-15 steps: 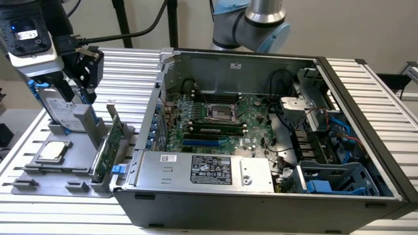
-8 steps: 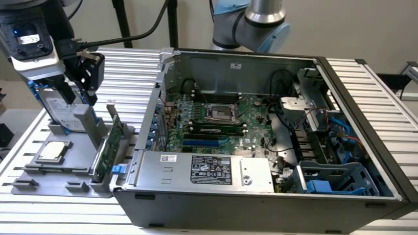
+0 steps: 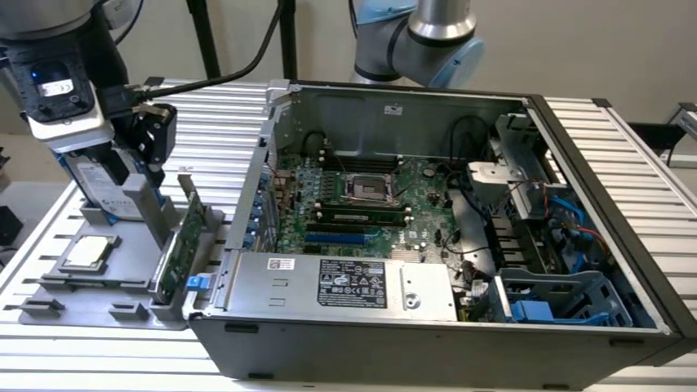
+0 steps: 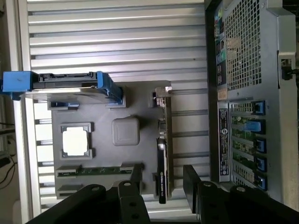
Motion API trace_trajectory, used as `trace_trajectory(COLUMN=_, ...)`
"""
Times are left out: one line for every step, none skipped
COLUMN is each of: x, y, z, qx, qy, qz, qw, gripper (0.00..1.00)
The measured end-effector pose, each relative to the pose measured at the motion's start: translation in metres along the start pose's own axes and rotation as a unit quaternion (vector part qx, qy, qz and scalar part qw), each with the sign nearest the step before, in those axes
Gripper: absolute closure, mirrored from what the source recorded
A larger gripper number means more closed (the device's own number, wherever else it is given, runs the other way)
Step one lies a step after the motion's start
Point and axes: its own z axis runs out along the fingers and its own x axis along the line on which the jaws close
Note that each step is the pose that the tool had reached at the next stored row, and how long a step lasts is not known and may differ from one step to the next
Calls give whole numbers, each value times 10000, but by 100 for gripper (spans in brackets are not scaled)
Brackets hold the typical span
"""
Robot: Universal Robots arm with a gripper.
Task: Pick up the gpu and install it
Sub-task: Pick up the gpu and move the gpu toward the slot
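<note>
- gripper (image 4: 163,173) hangs over the grey holder (image 3: 109,282), jaws spread wide, gripping nothing.
- gpu (image 3: 179,245) stands on edge in the holder's slot nearest the computer case (image 3: 436,347).
- holder also carries a cpu chip (image 3: 87,251) and a blue-railed hard drive (image 3: 104,184).
- case lies open, motherboard (image 3: 381,204) inside.

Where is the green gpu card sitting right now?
The gpu stands on edge in the grey holder at the exterior view's left, right beside the open computer case, with the square CPU chip lying on its other side.
</note>
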Motion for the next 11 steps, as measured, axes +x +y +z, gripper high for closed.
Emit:
trace_trajectory(x=-1, y=-15, z=20, qx=-1, qy=0, qz=0, qw=10000, gripper=52)
trace_trajectory(x=-1, y=-27, z=38, qx=-1, qy=-1, qz=0, qw=10000, gripper=52)
trace_trajectory(x=-2, y=-39, z=56, qx=-1, qy=-1, qz=0, qw=10000, gripper=52)
trace_trajectory(x=-2, y=-50, z=73, qx=-1, qy=-2, qz=0, qw=10000, gripper=52)
trace_trajectory(x=-2, y=-61, z=90, qx=-1, qy=-1, qz=0, qw=10000, gripper=52)
trace_trajectory(x=-2, y=-71, z=108, qx=-1, qy=-1, qz=0, qw=10000, gripper=52)
trace_trajectory(x=-2, y=-78, z=126, qx=-1, qy=-1, qz=0, qw=10000, gripper=52)
trace_trajectory(x=-2, y=-84, z=143, qx=0, qy=0, qz=0, qw=10000, gripper=52)
trace_trajectory(x=-1, y=-88, z=163, qx=-1, qy=-1, qz=0, qw=10000, gripper=52)
trace_trajectory(x=0, y=-90, z=180, qx=-1, qy=-1, qz=1, qw=10000, gripper=52)
trace_trajectory(x=0, y=-91, z=198, qx=-1, qy=-1, qz=1, qw=10000, gripper=52)
